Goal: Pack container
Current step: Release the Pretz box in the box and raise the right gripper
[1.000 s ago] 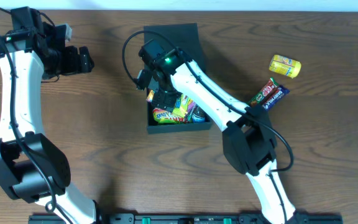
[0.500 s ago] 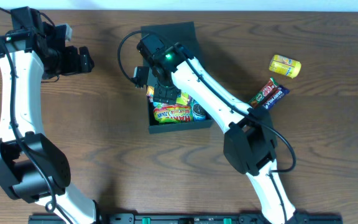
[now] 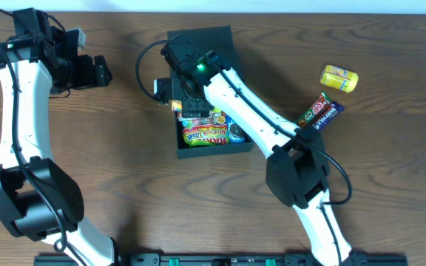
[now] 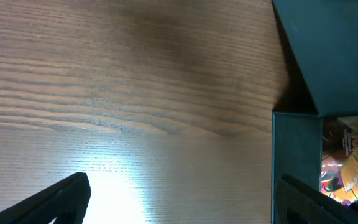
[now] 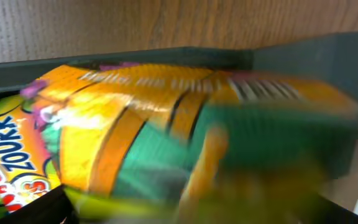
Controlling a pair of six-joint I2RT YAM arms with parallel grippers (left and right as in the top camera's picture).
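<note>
Right gripper [image 3: 190,109] hovers, jaws spread, over snack packets [image 3: 207,134] in the box [image 3: 213,152]; my left gripper [image 3: 98,72] gapes empty above the table [image 3: 124,185].

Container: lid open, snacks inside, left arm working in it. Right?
Not quite. The arm is wrong: the overhead view shows the right gripper at the container, while the left gripper sits off to the side over bare table. The rest stands: the lid is open and snacks lie inside.
</note>
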